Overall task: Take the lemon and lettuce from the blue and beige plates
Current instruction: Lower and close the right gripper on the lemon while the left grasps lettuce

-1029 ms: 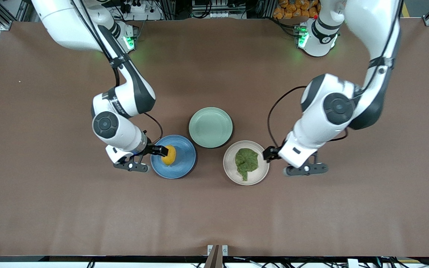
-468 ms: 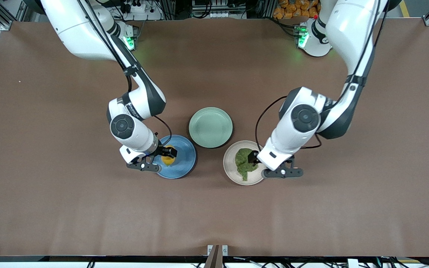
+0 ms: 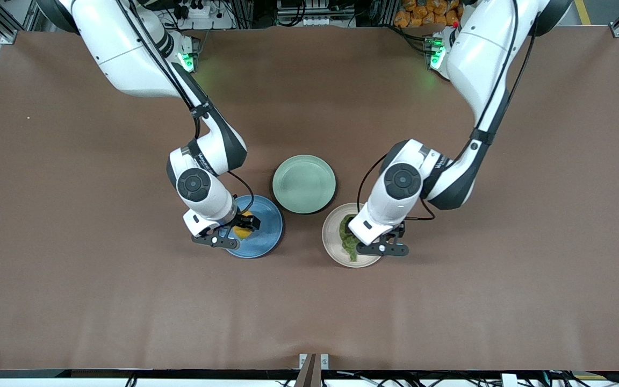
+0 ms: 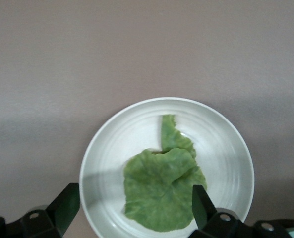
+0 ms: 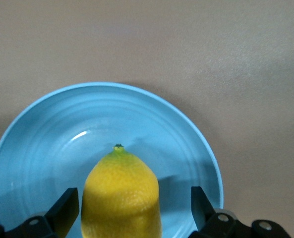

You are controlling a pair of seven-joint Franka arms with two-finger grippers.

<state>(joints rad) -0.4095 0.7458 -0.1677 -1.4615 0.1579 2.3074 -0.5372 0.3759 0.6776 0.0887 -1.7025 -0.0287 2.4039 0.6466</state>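
Note:
A yellow lemon (image 3: 242,232) stands on the blue plate (image 3: 267,226). My right gripper (image 3: 243,224) is open and low over that plate, with one finger on each side of the lemon (image 5: 121,193) and a gap on both sides, as the right wrist view (image 5: 134,210) shows. A green lettuce leaf (image 3: 349,245) lies flat on the beige plate (image 3: 332,236). My left gripper (image 3: 354,236) is open over that plate; in the left wrist view (image 4: 134,206) its fingers straddle the lettuce (image 4: 161,188) above the beige plate (image 4: 112,144).
An empty pale green plate (image 3: 304,184) sits between the two arms, farther from the front camera than the blue and beige plates. The brown table (image 3: 309,312) is bare toward the front camera and toward both ends.
Both arms have swung inward. The right gripper has moved from the blue plate's edge to around the lemon. The left gripper has moved from beside the beige plate to over the lettuce.

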